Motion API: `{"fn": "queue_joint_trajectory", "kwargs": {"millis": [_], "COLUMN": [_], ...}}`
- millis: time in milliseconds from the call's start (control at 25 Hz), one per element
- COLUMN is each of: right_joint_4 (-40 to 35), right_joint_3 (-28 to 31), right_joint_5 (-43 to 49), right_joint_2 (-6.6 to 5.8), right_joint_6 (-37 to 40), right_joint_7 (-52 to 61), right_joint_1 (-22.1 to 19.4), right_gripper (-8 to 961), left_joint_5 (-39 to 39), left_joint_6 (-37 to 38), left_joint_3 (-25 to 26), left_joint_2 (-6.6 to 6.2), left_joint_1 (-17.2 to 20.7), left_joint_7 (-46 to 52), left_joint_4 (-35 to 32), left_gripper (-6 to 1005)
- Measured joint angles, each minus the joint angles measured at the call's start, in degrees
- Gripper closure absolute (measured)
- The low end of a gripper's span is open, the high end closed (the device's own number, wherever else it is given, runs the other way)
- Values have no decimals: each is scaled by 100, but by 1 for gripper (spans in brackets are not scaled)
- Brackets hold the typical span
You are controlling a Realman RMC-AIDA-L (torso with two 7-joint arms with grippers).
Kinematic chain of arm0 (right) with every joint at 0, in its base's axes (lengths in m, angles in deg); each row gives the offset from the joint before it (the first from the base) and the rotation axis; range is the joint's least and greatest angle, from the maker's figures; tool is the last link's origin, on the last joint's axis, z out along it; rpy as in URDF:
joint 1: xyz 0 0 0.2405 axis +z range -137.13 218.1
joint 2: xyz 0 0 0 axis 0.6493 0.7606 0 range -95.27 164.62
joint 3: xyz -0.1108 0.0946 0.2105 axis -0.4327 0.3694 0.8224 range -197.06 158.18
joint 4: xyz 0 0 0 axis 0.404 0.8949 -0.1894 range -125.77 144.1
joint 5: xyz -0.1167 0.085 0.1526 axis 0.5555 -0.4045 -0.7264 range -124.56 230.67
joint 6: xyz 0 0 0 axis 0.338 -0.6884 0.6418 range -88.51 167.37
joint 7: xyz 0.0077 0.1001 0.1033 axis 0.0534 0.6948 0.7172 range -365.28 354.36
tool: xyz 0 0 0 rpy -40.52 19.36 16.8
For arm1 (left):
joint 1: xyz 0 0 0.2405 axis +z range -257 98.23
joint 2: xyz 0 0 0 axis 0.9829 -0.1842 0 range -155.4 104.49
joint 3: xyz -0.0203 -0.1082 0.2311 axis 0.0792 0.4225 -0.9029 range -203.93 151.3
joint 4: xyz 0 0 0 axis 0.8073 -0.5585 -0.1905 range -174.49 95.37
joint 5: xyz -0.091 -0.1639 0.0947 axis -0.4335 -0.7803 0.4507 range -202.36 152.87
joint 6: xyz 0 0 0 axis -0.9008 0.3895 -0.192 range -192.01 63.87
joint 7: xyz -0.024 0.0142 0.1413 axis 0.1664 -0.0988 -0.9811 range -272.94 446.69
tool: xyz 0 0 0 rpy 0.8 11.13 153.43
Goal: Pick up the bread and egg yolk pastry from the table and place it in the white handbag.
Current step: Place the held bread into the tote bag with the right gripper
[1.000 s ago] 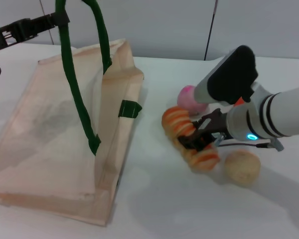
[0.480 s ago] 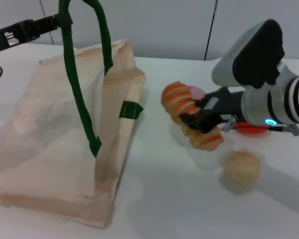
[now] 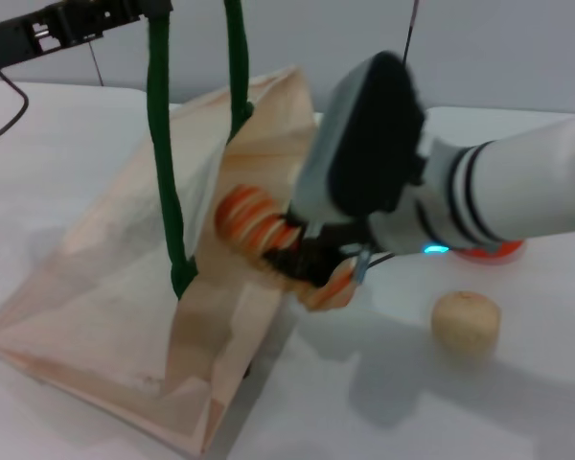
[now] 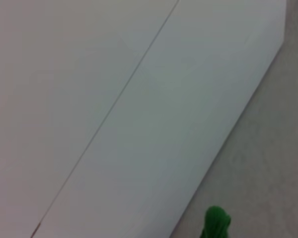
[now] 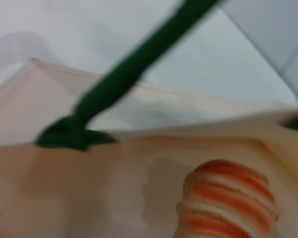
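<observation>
The bread (image 3: 250, 219), a ridged loaf striped orange and tan, hangs in my right gripper (image 3: 305, 264), which is shut on its middle. One end of the loaf pokes over the open mouth of the white handbag (image 3: 105, 287). The right wrist view shows that end of the bread (image 5: 227, 198) just above the handbag's cream fabric (image 5: 89, 173). My left gripper (image 3: 96, 17) holds up the green handle (image 3: 159, 144) at the top left. The egg yolk pastry (image 3: 466, 323), a pale tan ball, rests on the table to the right, apart from both grippers.
An orange object (image 3: 489, 252) peeks out behind my right forearm. The white table (image 3: 383, 402) spreads in front of the pastry and the handbag. A tip of the green handle (image 4: 216, 224) shows in the left wrist view.
My right gripper has lifted the bread off the table and carried it left to the handbag's mouth. The handles and the handbag's opening have shifted right. The pastry has stayed put.
</observation>
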Motion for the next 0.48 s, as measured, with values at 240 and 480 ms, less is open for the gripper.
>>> {"fn": "queue_joint_trajectory", "kwargs": {"millis": [240,480], "right_joint_4": [110,-52], "right_joint_3": [-826,-1720], "right_joint_5": [100,748], "right_joint_2": [29,43], "right_joint_6": [-270,-1295], "right_joint_7": [17,-44], "right_joint_1": [536,760], "right_gripper": [584,591], "left_joint_5": [0,32], "left_joint_6": [-71,-95], "left_joint_3": [-4,-69], "left_joint_2": [-26,-63], "left_joint_1": [-128,-220], "left_joint_7": [86,172], "left_joint_4": [0,-1], "left_gripper": [870,871]}}
